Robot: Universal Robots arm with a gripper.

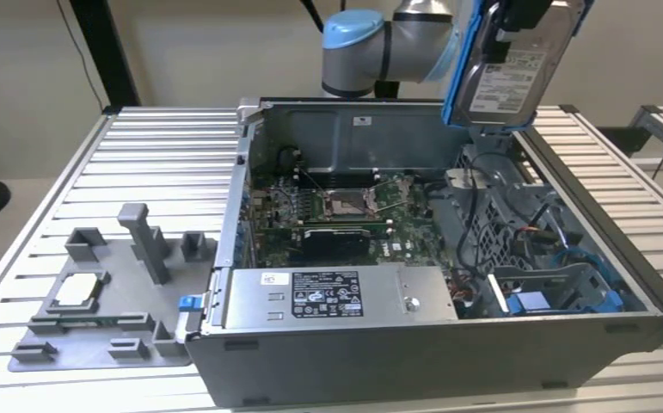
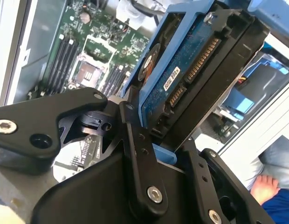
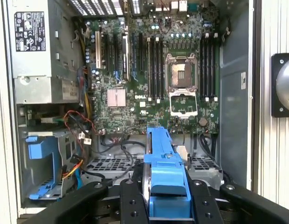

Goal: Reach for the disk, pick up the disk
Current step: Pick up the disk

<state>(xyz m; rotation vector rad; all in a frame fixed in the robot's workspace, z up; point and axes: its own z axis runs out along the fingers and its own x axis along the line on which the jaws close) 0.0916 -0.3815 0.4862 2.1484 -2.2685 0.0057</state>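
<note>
Arm raised high, claw (image 3: 167, 196) clamped shut

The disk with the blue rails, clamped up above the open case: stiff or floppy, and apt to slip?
Probably stiff: the disk hangs straight in the gripper, metal body unbent. Likely heavy for its size. The jaws press on the disk's broad faces, one of them bare metal, so it might slip if jolted.

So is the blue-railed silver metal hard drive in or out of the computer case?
Out: the hard drive hangs above the open case, clamped in the end effector.
</note>
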